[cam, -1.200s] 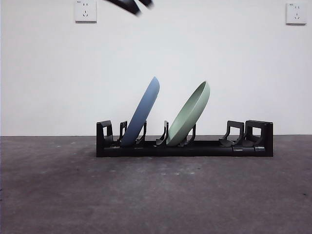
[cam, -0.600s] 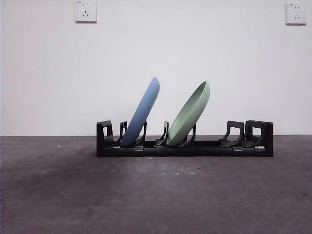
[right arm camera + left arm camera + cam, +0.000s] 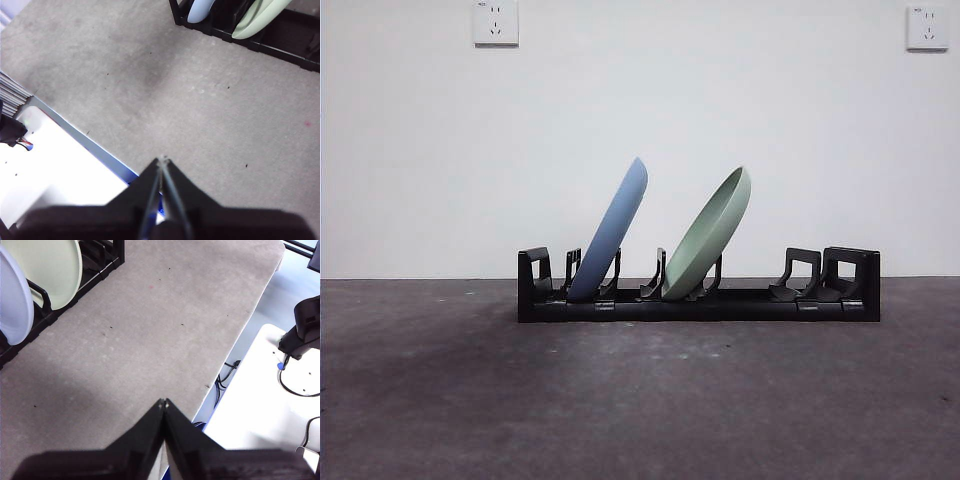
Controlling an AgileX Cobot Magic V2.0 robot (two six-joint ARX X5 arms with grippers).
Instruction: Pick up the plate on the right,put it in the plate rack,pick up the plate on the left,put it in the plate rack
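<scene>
The long black plate rack [image 3: 760, 300] stands across the middle of the table. A blue plate [image 3: 613, 232] leans in a slot near its left end, and a pale green plate [image 3: 712, 232] leans in a slot near the middle. Both plates tilt to the right. In the left wrist view, the blue plate [image 3: 14, 302], green plate [image 3: 47, 270] and rack [image 3: 102, 262] show far from my left gripper [image 3: 164, 402], which is shut and holds nothing. My right gripper [image 3: 162, 160] is also shut and empty, far from the rack [image 3: 280, 37].
The grey table mat [image 3: 640, 400] stretches in front of the rack. Its edge [image 3: 235, 345] and a white stand [image 3: 260, 410] with cables lie beyond my left gripper. A white surface [image 3: 50, 165] lies off the mat's other edge. Two wall sockets [image 3: 495, 22] sit high behind.
A black arm tip at the top of the front view a second ago has gone out of view. The plates and rack have not moved.
</scene>
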